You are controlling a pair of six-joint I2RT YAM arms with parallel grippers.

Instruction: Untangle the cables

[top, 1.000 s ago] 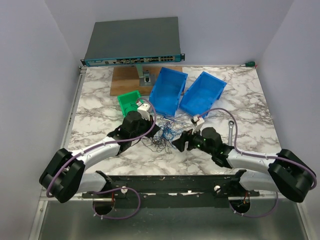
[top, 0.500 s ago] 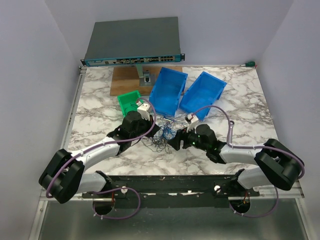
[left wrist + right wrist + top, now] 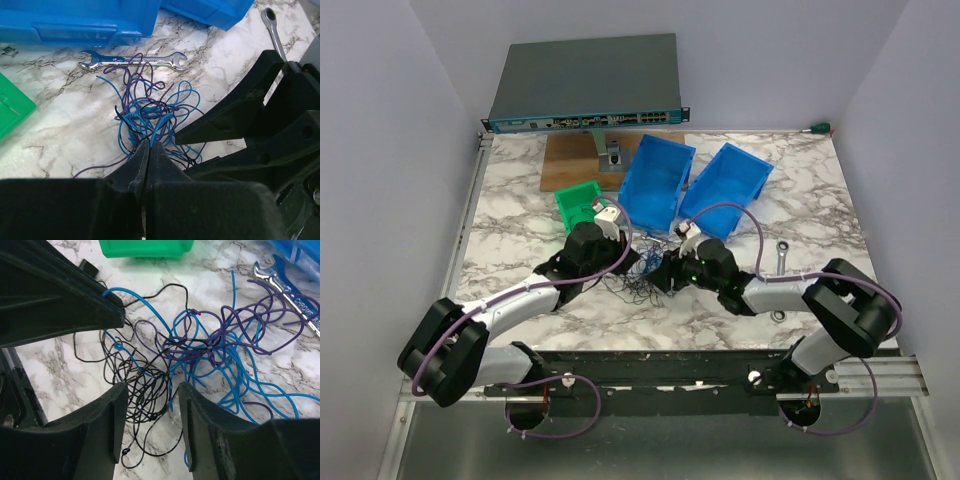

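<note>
The cables (image 3: pixel 642 268) lie as one loose scribble of blue, purple and black strands on the marble desk (image 3: pixel 520 210). They sit near the middle of the desk, a little toward 6 o'clock, and between the two arms.

The left pincer (image 3: pixel 630 262) reaches the clump from 9 o'clock. In the left wrist view its fingers (image 3: pixel 142 155) are pressed together at the 6 o'clock edge of the tangle (image 3: pixel 152 112). A blue strand seems to be pinched at their tip, and the right wrist view shows that strand arching away from it. This grip probably serves as an anchor, so that one wire is fixed while the others are drawn off.

The right pincer (image 3: pixel 665 275) comes in from 3 o'clock. Its jaws are spread and straddle the black loops at the 7 o'clock side of the bunch (image 3: pixel 200 350), with nothing gripped between them. That placement looks chosen to take the dark wires, which lie mostly apart from the blue and purple knot.

A small spanner (image 3: pixel 132 60) lies at 12 o'clock of the tangle, touched by purple loops, so a hard pull may drag it. Beyond it stand two blue bins (image 3: pixel 657 180). A green bin (image 3: pixel 582 203) sits at about 10 o'clock.

Separation has barely begun.
</note>
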